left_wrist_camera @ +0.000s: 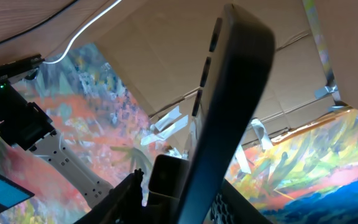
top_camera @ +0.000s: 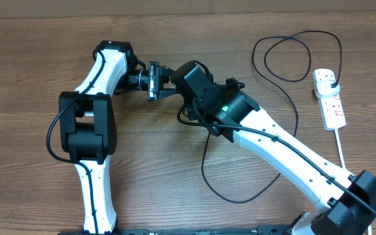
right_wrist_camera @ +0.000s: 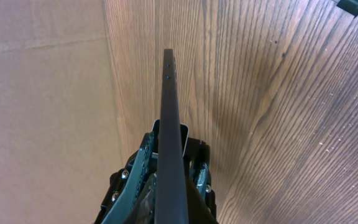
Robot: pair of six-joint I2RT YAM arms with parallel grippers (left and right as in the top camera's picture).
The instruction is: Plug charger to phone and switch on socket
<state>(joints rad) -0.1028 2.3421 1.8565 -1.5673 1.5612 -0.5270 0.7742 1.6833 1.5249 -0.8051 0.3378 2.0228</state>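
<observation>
The phone [top_camera: 153,81] is held off the table between both arms, near the middle of the overhead view. My right gripper [right_wrist_camera: 171,167] is shut on the phone [right_wrist_camera: 169,112], which shows edge-on and reaches straight ahead. My left gripper [left_wrist_camera: 185,186] is still partly open around the phone [left_wrist_camera: 235,81]. In the overhead view the left gripper [top_camera: 145,80] and right gripper [top_camera: 168,83] meet at it. The charger [top_camera: 205,166] lies in black loops on the table. Its plug [top_camera: 329,79] sits in the socket [top_camera: 332,108] at the far right. The connector tip is hidden under the right arm.
A cardboard wall [right_wrist_camera: 42,93] borders the far edge of the wooden table [top_camera: 31,59]. The socket's thick white cord [top_camera: 341,150] runs toward the front right. The right arm [top_camera: 286,147] crosses above part of the cable loop.
</observation>
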